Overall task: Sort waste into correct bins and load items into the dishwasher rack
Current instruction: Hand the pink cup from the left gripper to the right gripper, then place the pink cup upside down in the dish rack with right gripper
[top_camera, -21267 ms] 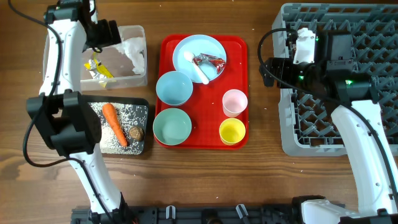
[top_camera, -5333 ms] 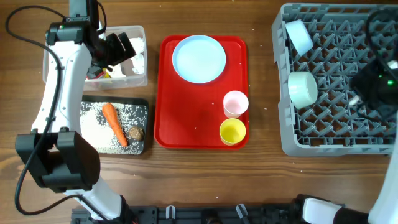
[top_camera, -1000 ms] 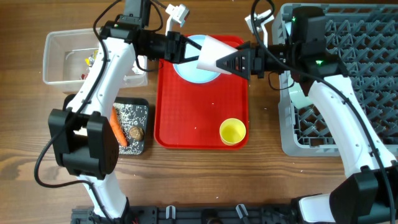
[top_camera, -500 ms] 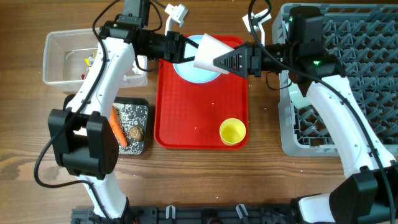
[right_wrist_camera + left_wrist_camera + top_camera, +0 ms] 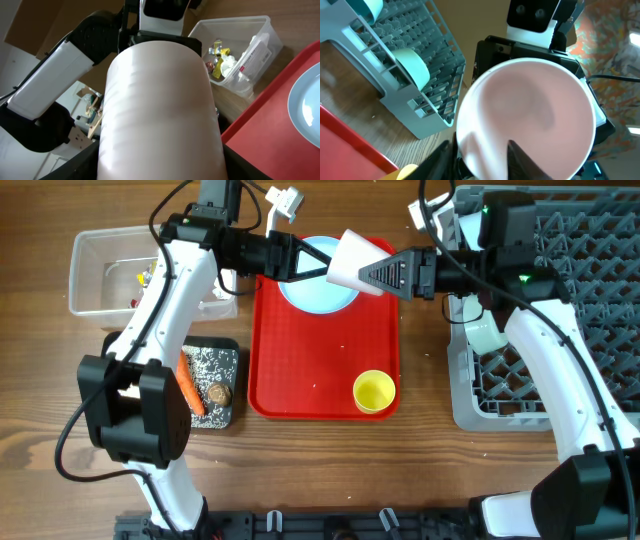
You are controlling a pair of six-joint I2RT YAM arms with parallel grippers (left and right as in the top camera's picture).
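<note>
The small pink cup [image 5: 352,258] hangs on its side above the red tray's far edge. My right gripper [image 5: 375,272] is shut on its body, which fills the right wrist view [image 5: 160,110]. My left gripper [image 5: 325,268] is open, one finger inside the cup's mouth [image 5: 530,110] and one outside, straddling the rim. The light blue plate [image 5: 310,295] lies under the cup, and the yellow cup [image 5: 374,391] stands on the tray's near right. The grey dishwasher rack [image 5: 460,400] holds a light blue bowl [image 5: 485,335] on its left side.
The flat red tray [image 5: 320,360] lies in the middle. A clear tub [image 5: 100,270] with wrappers and tissue sits far left. Nearer, the black tray [image 5: 215,370] holds rice, the carrot [image 5: 187,392] and a brown lump [image 5: 220,393]. Both arms cross above the tray's far half.
My left gripper has opened off the pink cup. The right gripper, still shut on the cup, has drawn it a little to the right, toward the rack.
</note>
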